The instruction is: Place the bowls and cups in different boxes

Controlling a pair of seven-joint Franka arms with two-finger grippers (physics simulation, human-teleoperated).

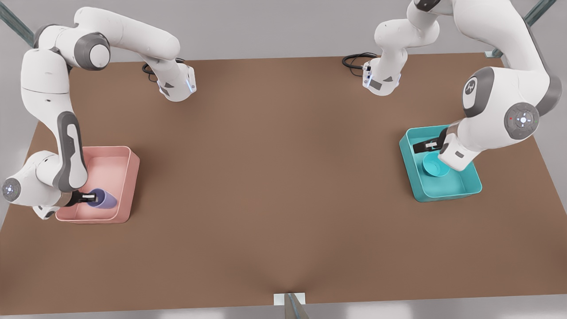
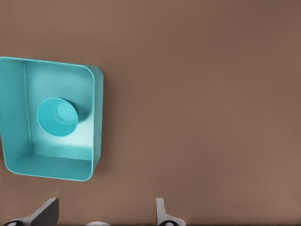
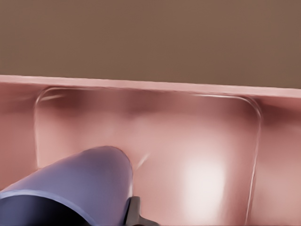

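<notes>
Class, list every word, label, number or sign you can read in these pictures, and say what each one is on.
None: no words or numbers can be read.
Pink box, purple cup, teal box, teal bowl: plain.
One arm's joint cover carries a small white emblem, too small to read.

table (image 1: 283, 177): brown, flat
pink box (image 1: 128, 177): on table, front view's left
teal box (image 1: 469, 188): on table, front view's right

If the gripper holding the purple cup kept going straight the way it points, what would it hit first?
Probably the pink box: the right gripper, jaws shut on the cup, points into it, so the cup would meet its floor or far wall first; depth is unclear.
</notes>
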